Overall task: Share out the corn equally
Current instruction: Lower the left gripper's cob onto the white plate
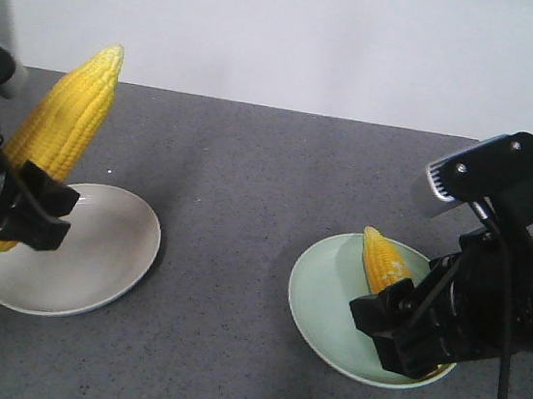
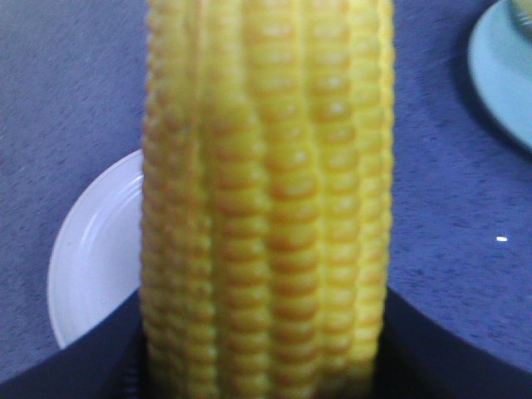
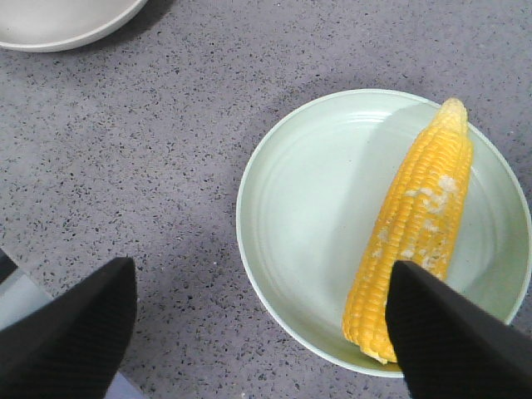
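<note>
My left gripper is shut on a bright yellow corn cob, held tilted with its tip up and to the right, above the left rim of a white plate. This cob fills the left wrist view, with dark fingers on either side of its base. A second corn cob, with pale whitish patches, lies in a pale green plate. My right gripper hangs open over that plate's near edge, its right finger above the cob's thick end. In the front view the right gripper covers part of this cob.
The two plates stand apart on a grey speckled tabletop, white at left, green plate at right. A white wall runs behind the table's far edge. The white plate's rim shows at the top left of the right wrist view.
</note>
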